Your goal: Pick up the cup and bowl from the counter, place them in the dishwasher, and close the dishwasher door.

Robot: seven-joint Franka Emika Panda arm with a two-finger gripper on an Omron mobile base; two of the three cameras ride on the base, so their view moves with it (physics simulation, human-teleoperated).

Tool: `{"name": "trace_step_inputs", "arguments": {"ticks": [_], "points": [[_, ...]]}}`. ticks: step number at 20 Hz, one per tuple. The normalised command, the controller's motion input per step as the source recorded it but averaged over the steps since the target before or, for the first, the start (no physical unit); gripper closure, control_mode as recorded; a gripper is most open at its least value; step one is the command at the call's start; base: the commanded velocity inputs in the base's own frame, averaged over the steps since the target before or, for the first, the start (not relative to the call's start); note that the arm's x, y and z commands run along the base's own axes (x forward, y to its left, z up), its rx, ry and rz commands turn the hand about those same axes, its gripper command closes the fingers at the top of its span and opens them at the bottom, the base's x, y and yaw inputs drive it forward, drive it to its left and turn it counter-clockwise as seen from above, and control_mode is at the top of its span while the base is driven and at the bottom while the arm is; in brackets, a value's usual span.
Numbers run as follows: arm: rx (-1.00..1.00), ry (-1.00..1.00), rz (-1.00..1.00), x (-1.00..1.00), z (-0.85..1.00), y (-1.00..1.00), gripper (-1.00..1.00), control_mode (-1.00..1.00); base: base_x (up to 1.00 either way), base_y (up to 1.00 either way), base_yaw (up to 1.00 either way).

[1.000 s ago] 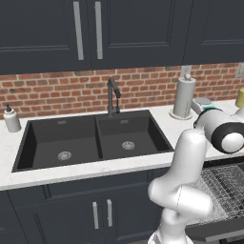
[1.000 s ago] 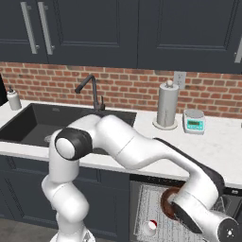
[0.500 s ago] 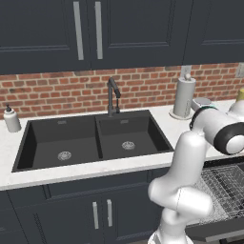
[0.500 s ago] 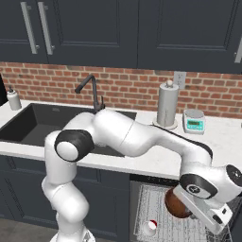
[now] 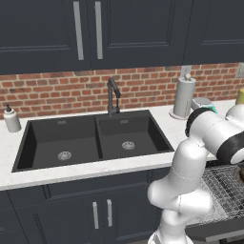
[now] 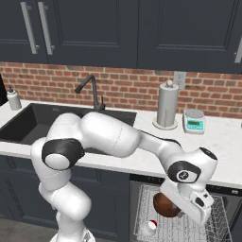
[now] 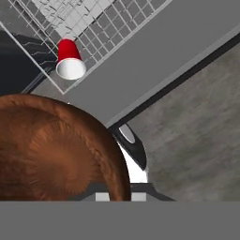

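So the gripper [image 6: 176, 208] is down low over the dishwasher [image 6: 222, 201], jaws pinched tight on the rim of the brown bowl [image 6: 166, 205]. The bowl hangs tilted just above the wire rack [image 6: 189, 229], not resting on it as far as I can tell. The little red cup [image 6: 151, 227] is already lying on the rack near its front left corner. The door [image 7: 154, 61] is folded down open.

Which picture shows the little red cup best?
The hand view: the cup lies whole on the dishwasher's wire rack, white mouth facing the camera. In the right base view it is tiny.
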Motion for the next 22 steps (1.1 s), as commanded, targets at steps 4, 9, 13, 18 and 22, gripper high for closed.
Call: {"name": "trace_step_inputs", "arguments": {"ticks": [4,9,13,18,22], "points": [[0.00,0.00,0.00,0.00,-0.68,0.00,1.00,-1.00,0.00,0.00,0.00],[0.00,-0.03,0.00,-0.05,-0.58,-0.06,1.00,-1.00,0.00,0.00,0.00],[0.00,-0.19,0.03,-0.53,-0.03,-0.03,1.00,-1.00,0.00,0.00,0.00],[0.00,-0.25,0.01,-0.51,0.14,-0.14,1.00,-1.00,0.00,0.00,0.00],[0.01,-0.27,0.00,-0.52,0.20,-0.16,1.00,-1.00,0.00,0.00,0.00]]}}
